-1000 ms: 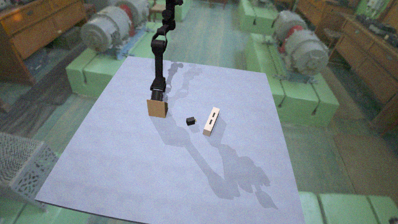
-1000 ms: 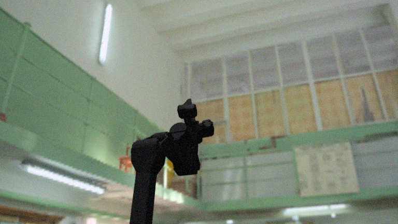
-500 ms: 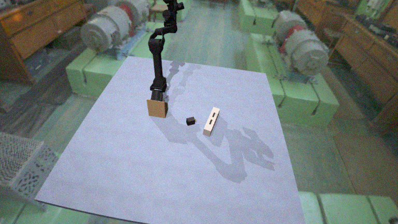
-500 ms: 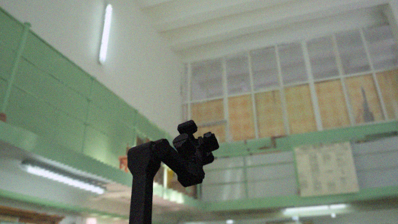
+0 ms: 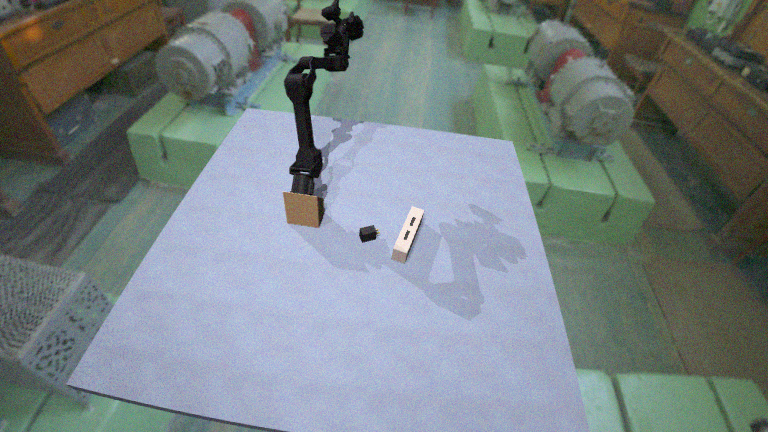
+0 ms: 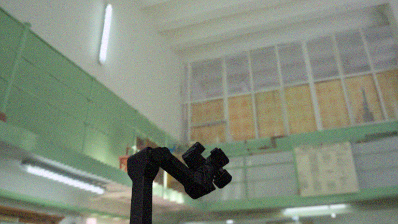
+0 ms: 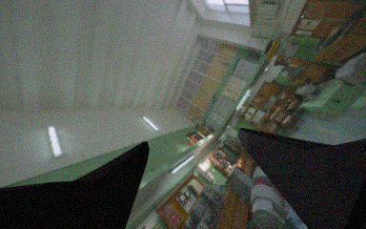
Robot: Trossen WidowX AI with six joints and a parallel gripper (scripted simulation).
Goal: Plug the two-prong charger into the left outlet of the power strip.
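Right, approach step: my gripper (image 5: 341,18) is wide open, holding nothing, well above the charger (image 5: 368,232); next, descend and grasp it.
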